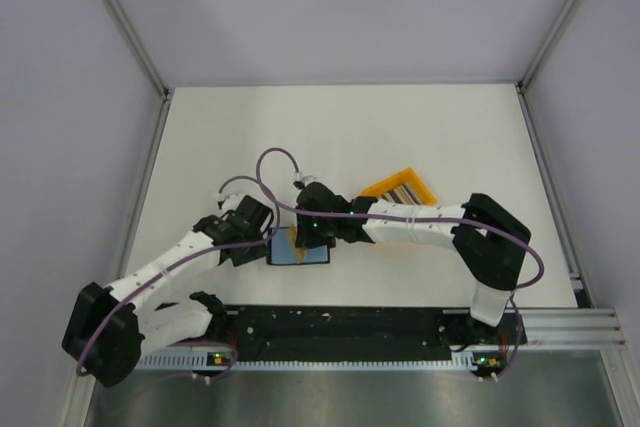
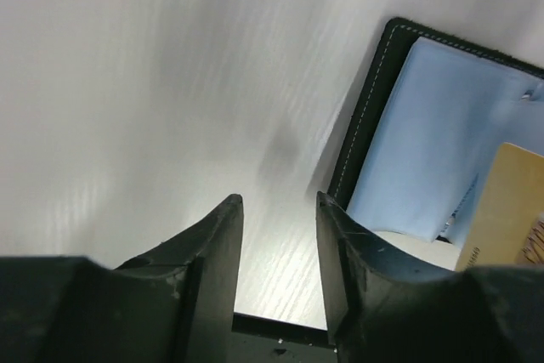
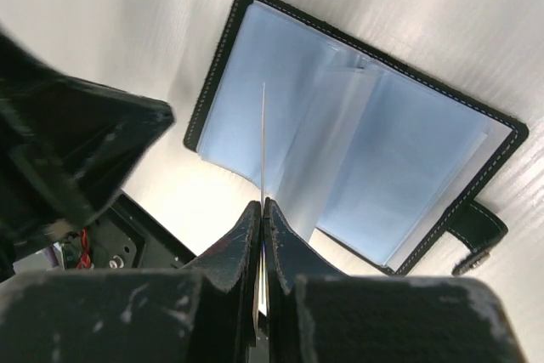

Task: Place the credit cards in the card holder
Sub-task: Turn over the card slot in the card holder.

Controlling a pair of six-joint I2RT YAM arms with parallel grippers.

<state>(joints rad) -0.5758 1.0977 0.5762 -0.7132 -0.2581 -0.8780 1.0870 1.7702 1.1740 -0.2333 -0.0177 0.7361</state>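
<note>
Card holder (image 3: 382,150), lying open and flat on the white desk (image 1: 330,127) just ahead of the arm bases, between the two hands. It has a black cover with pale stitching round the rim and pale blue pockets inside. A short strap (image 3: 469,227) juts from one edge. I can read no brand or writing on it.

One credit card (image 2: 508,210), tan-gold, is held over one page of the holder. From the right wrist I see it only edge-on, as a thin pale line running out from the fingertips toward the pockets. I cannot tell whether it touches them. Tiny print runs along its edge in the left wrist view, too small for me to read.

Right hand (image 3: 262,208): fingers pinched together on that credit card, directly above the open holder.

Left hand (image 2: 279,203): fingers apart with nothing between them, low over bare desk at the holder's outer edge. One fingertip (image 2: 333,210) sits right beside the stitched rim, and I cannot tell whether it makes contact.

Orange bin (image 1: 421,181), beyond the holder and to the right, partly hidden by the right arm. Inside it, more credit cards (image 1: 398,194) stand on edge as a row of dark and pale stripes.
</note>
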